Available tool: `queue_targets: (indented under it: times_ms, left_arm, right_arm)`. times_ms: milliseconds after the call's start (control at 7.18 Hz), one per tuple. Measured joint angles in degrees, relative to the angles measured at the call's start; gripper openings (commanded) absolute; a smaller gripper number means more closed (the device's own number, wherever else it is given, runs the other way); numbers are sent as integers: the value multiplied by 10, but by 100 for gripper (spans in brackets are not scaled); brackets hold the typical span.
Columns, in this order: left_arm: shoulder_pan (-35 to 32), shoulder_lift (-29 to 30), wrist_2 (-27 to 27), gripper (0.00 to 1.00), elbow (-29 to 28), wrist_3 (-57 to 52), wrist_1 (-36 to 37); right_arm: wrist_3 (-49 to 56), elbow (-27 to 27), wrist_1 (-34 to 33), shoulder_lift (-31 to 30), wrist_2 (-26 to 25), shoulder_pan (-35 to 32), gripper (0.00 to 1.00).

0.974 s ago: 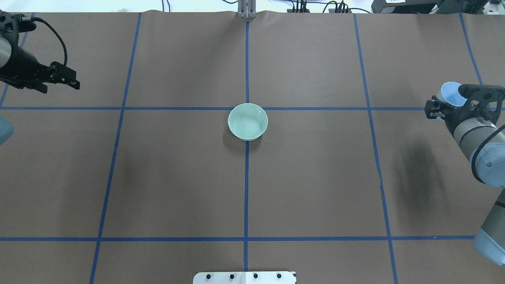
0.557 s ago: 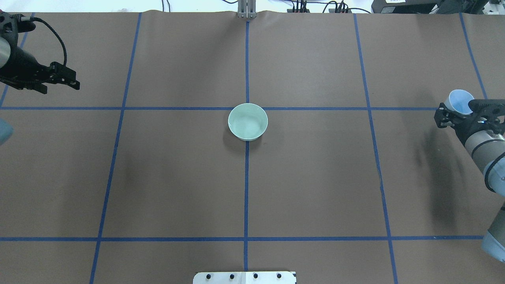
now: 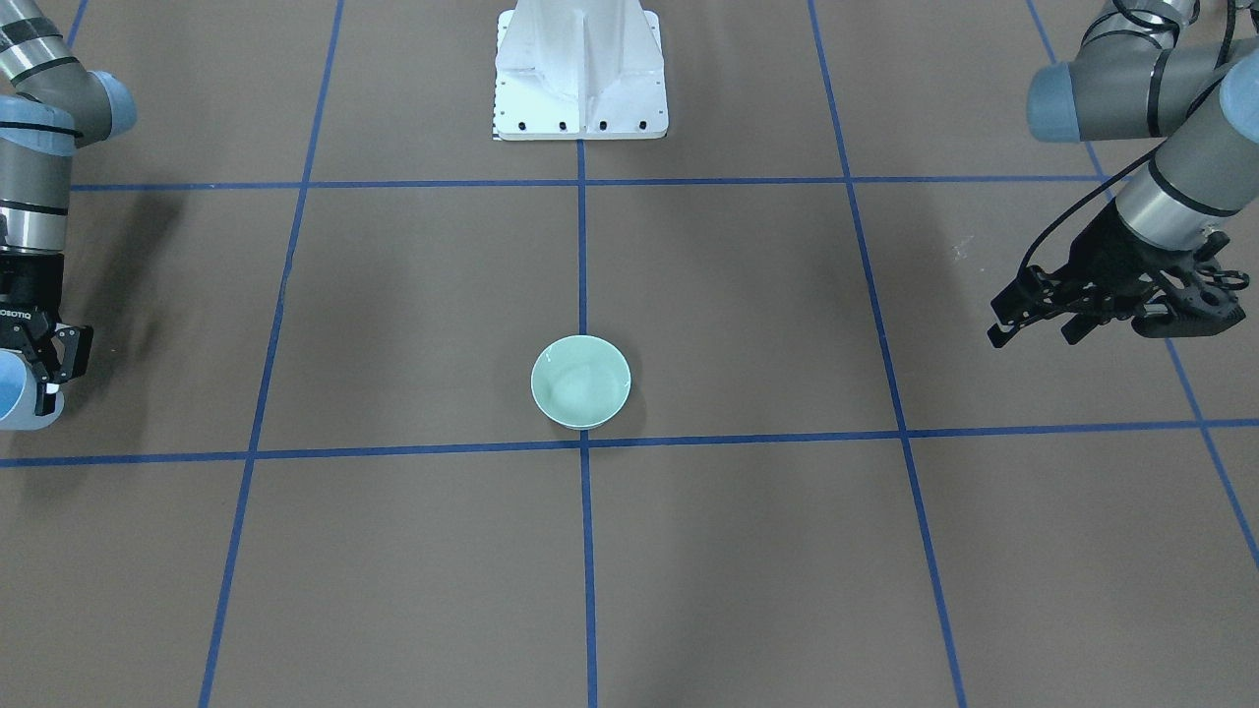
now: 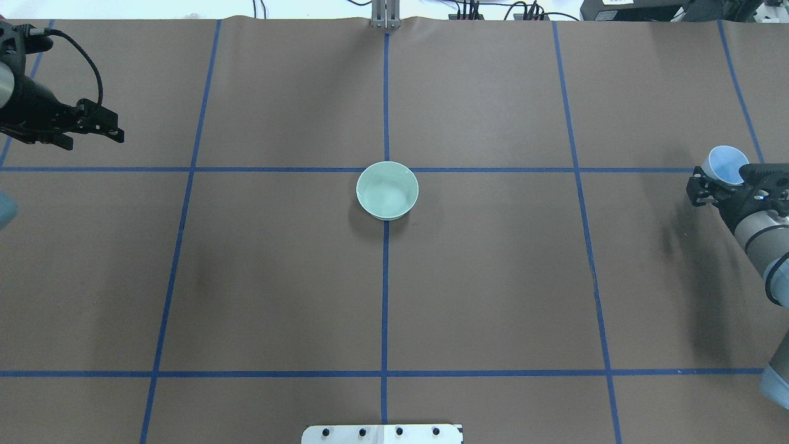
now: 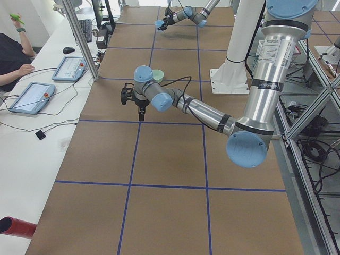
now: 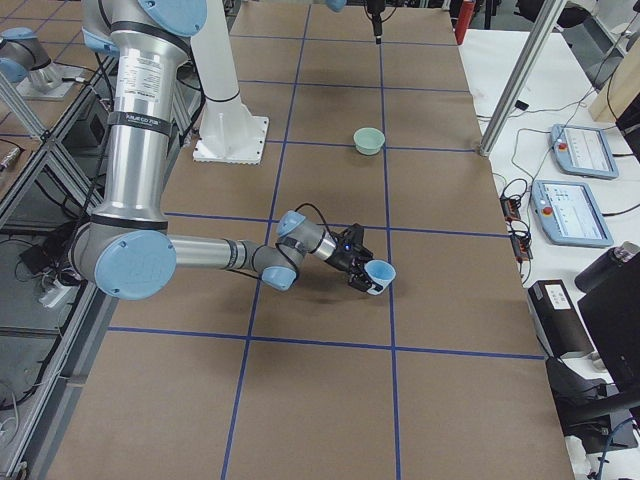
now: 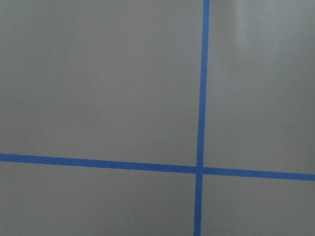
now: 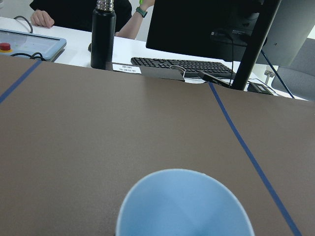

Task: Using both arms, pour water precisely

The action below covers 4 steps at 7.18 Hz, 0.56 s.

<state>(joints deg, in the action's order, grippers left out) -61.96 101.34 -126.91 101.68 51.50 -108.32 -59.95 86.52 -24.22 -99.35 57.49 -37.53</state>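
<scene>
The right arm (image 4: 757, 233) reaches in well to the right of the green bowl (image 4: 387, 190) in the overhead view. The right gripper (image 4: 727, 179) is clamped on 1 light blue cup (image 4: 726, 161). The left arm (image 3: 1180, 167) hangs well off the bowl's opposite side. The left gripper (image 3: 1031, 334) has its 2 fingers spread apart over the brown table (image 3: 748, 551).

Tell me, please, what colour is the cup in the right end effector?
Light blue; the cup shows best in the right wrist-mounted view.
</scene>
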Motion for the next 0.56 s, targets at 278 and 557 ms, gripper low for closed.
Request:
queue_targets:
  times_ms: [278,557]
  left_arm:
    - [1,0,0,100,-1,0,0]
    - [2,0,0,100,-2,0,0]
  right_arm:
    - [0,-17,20,-1,0,0,0]
    - [1,-52,63,3,0,1,0]
